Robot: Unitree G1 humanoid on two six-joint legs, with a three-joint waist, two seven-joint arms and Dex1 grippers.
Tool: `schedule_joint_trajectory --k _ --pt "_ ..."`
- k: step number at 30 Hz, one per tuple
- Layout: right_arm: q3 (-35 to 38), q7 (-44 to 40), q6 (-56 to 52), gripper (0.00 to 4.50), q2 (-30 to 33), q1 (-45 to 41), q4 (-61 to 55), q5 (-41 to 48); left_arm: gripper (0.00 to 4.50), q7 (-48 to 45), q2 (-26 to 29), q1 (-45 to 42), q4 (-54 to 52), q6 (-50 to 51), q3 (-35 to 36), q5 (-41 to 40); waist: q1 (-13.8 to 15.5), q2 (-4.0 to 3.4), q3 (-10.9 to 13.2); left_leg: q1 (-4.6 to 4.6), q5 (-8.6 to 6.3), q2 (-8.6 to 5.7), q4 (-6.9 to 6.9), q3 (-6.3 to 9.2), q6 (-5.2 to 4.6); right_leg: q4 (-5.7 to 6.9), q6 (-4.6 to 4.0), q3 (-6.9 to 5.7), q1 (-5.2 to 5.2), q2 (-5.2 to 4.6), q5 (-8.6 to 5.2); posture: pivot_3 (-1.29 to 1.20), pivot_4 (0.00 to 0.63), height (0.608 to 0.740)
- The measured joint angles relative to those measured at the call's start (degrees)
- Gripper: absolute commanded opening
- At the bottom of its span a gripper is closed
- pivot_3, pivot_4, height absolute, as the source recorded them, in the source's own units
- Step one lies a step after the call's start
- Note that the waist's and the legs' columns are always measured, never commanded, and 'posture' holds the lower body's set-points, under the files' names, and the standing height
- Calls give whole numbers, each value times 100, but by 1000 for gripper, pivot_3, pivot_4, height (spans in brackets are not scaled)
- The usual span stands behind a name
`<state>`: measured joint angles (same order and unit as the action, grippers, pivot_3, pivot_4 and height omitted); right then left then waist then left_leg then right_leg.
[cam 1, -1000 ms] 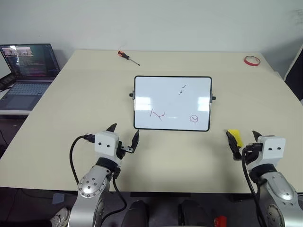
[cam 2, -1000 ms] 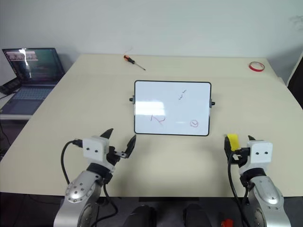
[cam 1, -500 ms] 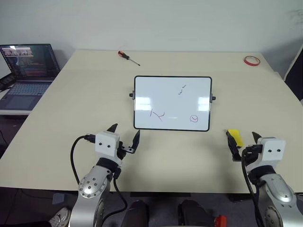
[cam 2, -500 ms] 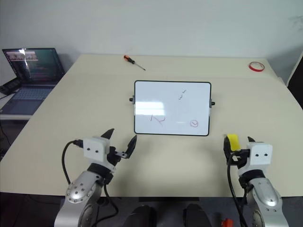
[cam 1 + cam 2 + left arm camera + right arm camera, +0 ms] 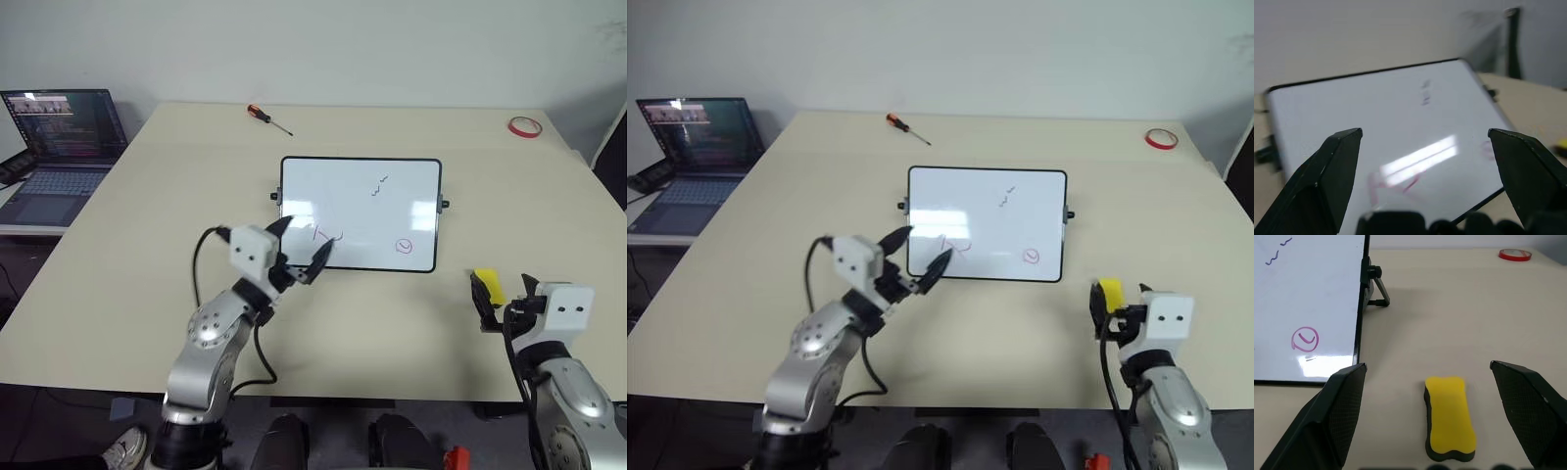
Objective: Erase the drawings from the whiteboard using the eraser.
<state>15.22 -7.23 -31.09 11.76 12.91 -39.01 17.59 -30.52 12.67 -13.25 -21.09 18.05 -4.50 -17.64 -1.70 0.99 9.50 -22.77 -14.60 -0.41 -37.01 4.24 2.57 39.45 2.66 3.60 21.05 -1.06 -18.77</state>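
The whiteboard (image 5: pixel 361 213) stands propped at mid-table, its thin black frame tilted back. On it are the drawings: a dark squiggle (image 5: pixel 378 185), a red angular scribble (image 5: pixel 326 235) and a small red circled mark (image 5: pixel 404 246). My left gripper (image 5: pixel 302 245) is open and raised in front of the board's near left corner, pointing at the red scribble (image 5: pixel 1400 183). The yellow eraser (image 5: pixel 1449 418) lies flat on the table to the right of the board. My right gripper (image 5: pixel 505 294) is open, its fingers wide on either side of the eraser and clear of it.
An open laptop (image 5: pixel 59 147) sits on a side table at the left. A red-handled screwdriver (image 5: pixel 266 118) lies at the table's far edge. A red tape ring (image 5: pixel 522 125) lies at the far right corner. The board's stand leg (image 5: pixel 1377 293) juts out on its right side.
My left arm has lifted and swung right and forward from the table's near edge to the board's near left corner, still open. The right gripper and eraser have stayed put.
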Motion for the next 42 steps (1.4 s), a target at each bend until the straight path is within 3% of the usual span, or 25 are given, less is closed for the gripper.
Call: schedule_joint_trajectory --k 7,14,22,42 --pt "207 198 -1103 4417 95 -609 40 526 4500 -1951 573 -892 751 208 -930 -478 -47 -7 -3 5 0 2 3 -8 -1 4 0 2 3 6 0 0 150 740" --pt "296 357 -1495 4417 147 -945 200 627 4500 -2903 967 -1270 1488 77 -1328 -298 -20 -8 -3 1 0 0 1 -6 -1 2 0 2 5 4 0 0 150 740" --pt "149 489 -1823 4417 124 -966 415 613 4500 -3045 1022 -1397 1997 -609 -1377 264 -20 -8 -3 -4 0 2 2 -6 -2 1 0 7 10 4 0 0 150 740" --pt "226 660 -1943 4417 89 -1160 666 609 4500 -2952 944 -1415 2009 -716 -1376 328 -19 -8 -3 -5 0 2 1 -5 -2 1 0 7 10 3 -1 0 150 740"
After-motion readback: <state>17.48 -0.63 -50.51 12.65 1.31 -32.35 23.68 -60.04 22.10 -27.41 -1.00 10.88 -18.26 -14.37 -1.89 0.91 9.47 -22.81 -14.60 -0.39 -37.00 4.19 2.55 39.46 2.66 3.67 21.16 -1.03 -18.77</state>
